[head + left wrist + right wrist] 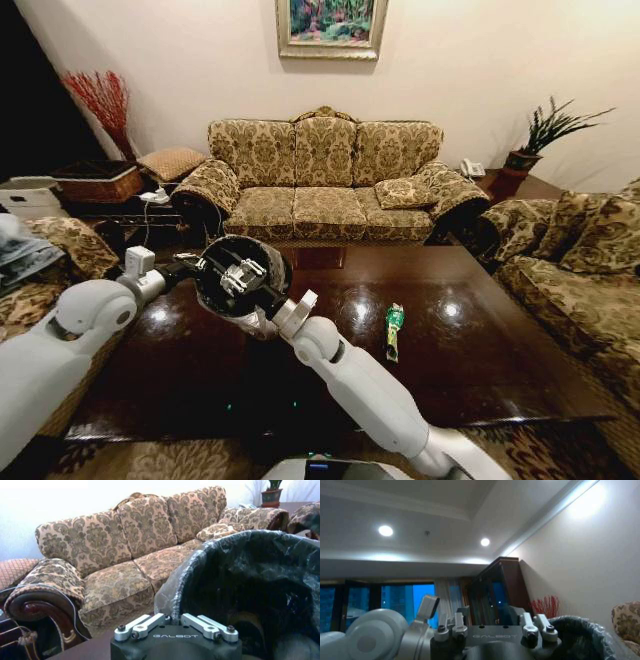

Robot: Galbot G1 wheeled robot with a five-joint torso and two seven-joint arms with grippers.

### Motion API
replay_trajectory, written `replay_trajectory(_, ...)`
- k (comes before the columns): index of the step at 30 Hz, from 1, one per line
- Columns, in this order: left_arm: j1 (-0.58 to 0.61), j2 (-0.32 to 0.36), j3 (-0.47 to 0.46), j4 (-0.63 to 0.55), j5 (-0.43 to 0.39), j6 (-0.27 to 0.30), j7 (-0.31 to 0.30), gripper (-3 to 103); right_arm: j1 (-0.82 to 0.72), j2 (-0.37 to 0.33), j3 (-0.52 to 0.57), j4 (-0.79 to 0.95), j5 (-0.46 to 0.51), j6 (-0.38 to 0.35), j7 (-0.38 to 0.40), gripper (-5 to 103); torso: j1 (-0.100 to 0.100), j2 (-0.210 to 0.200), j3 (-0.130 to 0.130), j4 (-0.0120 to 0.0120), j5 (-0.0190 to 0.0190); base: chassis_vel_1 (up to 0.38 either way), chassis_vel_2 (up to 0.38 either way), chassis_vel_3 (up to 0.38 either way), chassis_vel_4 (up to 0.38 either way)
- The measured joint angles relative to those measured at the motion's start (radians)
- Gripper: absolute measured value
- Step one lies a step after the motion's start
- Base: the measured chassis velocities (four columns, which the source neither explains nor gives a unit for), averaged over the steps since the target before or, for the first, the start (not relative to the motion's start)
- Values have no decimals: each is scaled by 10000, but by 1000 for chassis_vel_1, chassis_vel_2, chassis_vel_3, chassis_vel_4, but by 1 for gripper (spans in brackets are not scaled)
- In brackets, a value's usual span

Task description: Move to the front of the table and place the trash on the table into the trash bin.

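Trash left on the desk (480, 330): 1 green packet (394, 330), lying near the middle. The left arm holds the black bin (243, 276) tilted above the desk's left part; the left jaws (176, 624) clamp its rim, the right jaws (243, 276) reach inside, state unclear.

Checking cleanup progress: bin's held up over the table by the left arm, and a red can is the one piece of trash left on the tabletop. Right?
Not quite. The piece left on the table is a green packet, not a red can; the head view shows it lying right of the arms. The bin is up over the table in the left arm's hold.
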Motion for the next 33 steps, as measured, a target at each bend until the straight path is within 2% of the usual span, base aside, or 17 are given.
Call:
replay_trajectory(2, 0, -1, -15, 72, 86, 85, -31, 0, -306, -4, 296, 310, 22, 13, -18, 68, 0, 0, 0, 2, 0, 0, 0, 0, 0)
replay_trajectory(4, 0, -1, -28, 96, 149, 164, -72, 0, -474, -3, 471, 467, 35, 9, -5, 68, -1, 0, 0, 2, 0, 0, 0, 0, 0)
replay_trajectory(6, -25, 0, -160, 181, 494, 782, -354, 0, -1354, 21, 1367, 1171, -303, -36, 308, 79, -1, 0, -1, 2, 0, 0, 0, 0, 0)
replay_trajectory(7, -29, 8, -250, 260, 667, 976, -381, 0, -1911, 27, 1808, 1660, -871, -314, 1105, 84, 0, 0, 0, 3, 3, 0, 0, 0, 0)
replay_trajectory(8, -29, 8, -250, 260, 667, 976, -381, 0, -1911, 27, 1808, 1660, -871, -314, 1105, 84, 0, 0, 0, 3, 3, 0, 0, 0, 0)
replay_trajectory(10, -10, 120, -407, 475, 842, 1126, -393, 0, -2970, -54, 2728, 2642, -1344, -1576, 3071, 95, -1, 0, -1, -1, 2, 0, 0, 0, 0)
replay_trajectory(11, 5, 191, -447, 562, 816, 1113, -384, 0, -3346, -132, 3018, 2927, -1236, -1955, 3699, 98, -1, 1, -1, 0, 3, 0, 0, 0, 0)
replay_trajectory(12, 5, 191, -447, 562, 816, 1113, -384, 0, -3346, -132, 3018, 2927, -1236, -1955, 3699, 98, -1, 1, -1, 0, 3, 0, 0, 0, 0)
replay_trajectory(14, 14, 299, -503, 670, 645, 1062, -376, 0, -4250, -390, 3748, 3238, -879, -2345, 4420, 100, -1, 1, -1, 1, 2, 0, 0, 0, 0)
replay_trajectory(16, 13, 335, -531, 682, 591, 1046, -376, 0, -4771, -536, 4121, 3303, -730, -2372, 4652, 100, -1, 0, -1, 1, 3, 0, 0, 0, 0)
replay_trajectory(19, -5, 406, -570, 644, 508, 1033, -372, 0, -5896, -649, 4773, 3471, -573, -2327, 5456, 100, -1, 1, -1, -2, 2, 0, 0, 0, 0)
replay_trajectory(20, -10, 408, -584, 617, 487, 1028, -370, 0, -6271, -530, 4851, 3476, -830, -2248, 5923, 100, -1, 1, -1, -1, 3, 0, 0, 0, 0)
replay_trajectory(21, -10, 408, -584, 617, 487, 1028, -370, 0, -6271, -530, 4851, 3476, -830, -2248, 5923, 100, -1, 1, -1, -1, 3, 0, 0, 0, 0)
replay_trajectory(24, 1, 302, -616, 519, 459, 995, -366, 0, -7139, 57, 5063, 3157, -2085, -1865, 6861, 100, -2, 1, -2, -1, 0, 0, 0, 0, 0)
replay_trajectory(28, 41, 169, -613, 412, 488, 993, -361, 0, -7243, -32, 5235, 2716, -2255, -1662, 7426, 100, -2, 1, -2, 6, -2, 0, 0, 0, 0)
replay_trajectory(33, 154, 50, -608, 258, 497, 991, -368, 0, -7207, -168, 5761, 1909, -1926, -1631, 7496, 100, 0, 1, 0, -2, 2, 0, 0, 0, 0)
